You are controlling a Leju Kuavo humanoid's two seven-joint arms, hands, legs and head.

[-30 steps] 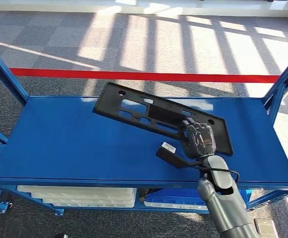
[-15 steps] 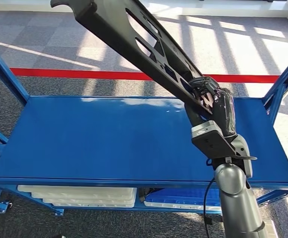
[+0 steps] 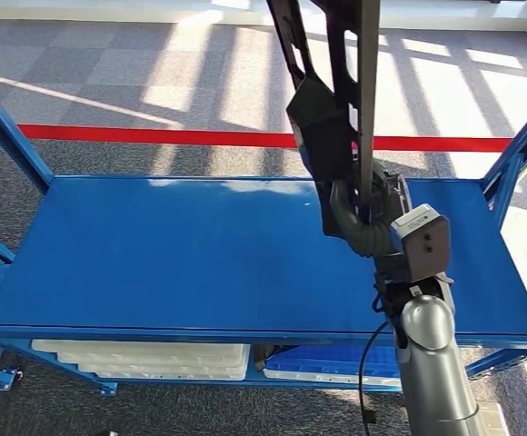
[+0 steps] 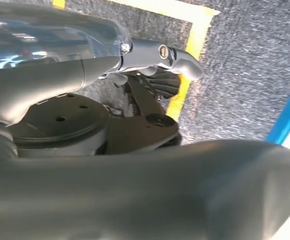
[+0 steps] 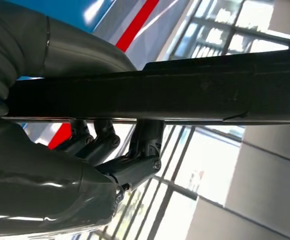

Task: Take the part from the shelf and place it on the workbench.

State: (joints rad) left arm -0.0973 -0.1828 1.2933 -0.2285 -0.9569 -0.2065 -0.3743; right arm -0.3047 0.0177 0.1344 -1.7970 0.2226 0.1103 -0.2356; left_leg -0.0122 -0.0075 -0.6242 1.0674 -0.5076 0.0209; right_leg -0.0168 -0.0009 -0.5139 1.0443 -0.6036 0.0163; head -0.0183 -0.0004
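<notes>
The black plastic part (image 3: 323,127), a long flat panel with cut-outs, stands nearly upright above the blue shelf (image 3: 178,254), its upper end running out of the head view's top edge. My right hand (image 3: 376,207) grips its lower end, well above the shelf's right half. In the right wrist view the part (image 5: 211,95) crosses the picture as a dark bar, with my right hand (image 5: 109,150) wrapped around it and dark fingers (image 5: 139,160) curled under it. My left hand (image 4: 98,70) hangs over grey carpet, fingers apart and holding nothing.
White trays (image 3: 144,359) lie on the lower shelf level. Blue uprights (image 3: 7,136) (image 3: 522,150) rise at both ends of the shelf. A red line (image 3: 178,136) crosses the floor behind it. Yellow tape (image 4: 188,45) marks the carpet below my left hand.
My right hand has lifted the part off the shelf top and swung it from lying flat, through a slant, to nearly upright. The shelf top is now bare.
</notes>
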